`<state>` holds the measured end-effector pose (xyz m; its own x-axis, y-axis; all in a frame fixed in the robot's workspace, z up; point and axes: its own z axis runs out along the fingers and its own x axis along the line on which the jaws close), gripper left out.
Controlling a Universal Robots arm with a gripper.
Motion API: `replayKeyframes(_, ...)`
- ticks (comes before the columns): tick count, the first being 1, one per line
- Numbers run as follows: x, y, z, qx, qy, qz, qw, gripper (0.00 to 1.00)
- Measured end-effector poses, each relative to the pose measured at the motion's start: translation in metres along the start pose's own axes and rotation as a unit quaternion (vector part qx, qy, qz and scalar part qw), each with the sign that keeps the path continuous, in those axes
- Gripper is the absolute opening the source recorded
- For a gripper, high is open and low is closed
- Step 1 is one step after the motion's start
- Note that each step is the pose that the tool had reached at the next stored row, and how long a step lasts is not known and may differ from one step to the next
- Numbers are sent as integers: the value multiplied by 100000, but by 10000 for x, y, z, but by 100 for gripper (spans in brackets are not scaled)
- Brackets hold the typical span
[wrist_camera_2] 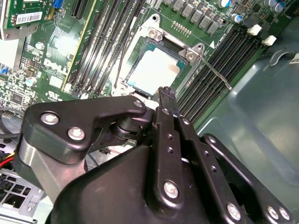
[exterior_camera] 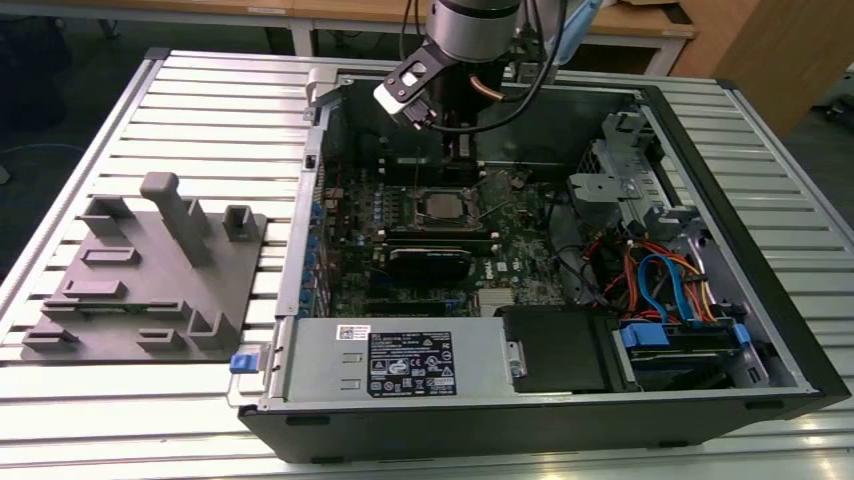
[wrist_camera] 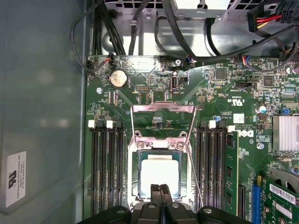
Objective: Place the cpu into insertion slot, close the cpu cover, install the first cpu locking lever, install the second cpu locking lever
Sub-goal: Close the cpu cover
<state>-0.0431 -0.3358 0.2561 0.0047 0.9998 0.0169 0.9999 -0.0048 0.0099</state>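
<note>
Silvery cpu [wrist_camera: 160,173] is seated in the insertion slot [wrist_camera: 136,163], cpu cover [wrist_camera: 163,108] flipped back open. Gripper [wrist_camera: 160,189] is pinched together, empty, at the chip's edge, so the unclamped chip could be nudged askew by one small bump.

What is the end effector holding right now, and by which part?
Nothing. The end effector is shut empty, fingers together, just above the chip, which lies in the socket with the cover flipped open.
</note>
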Motion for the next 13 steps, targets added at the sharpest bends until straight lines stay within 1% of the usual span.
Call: replayKeyframes(13,1,0,-51,2,-1,0,100000,10)
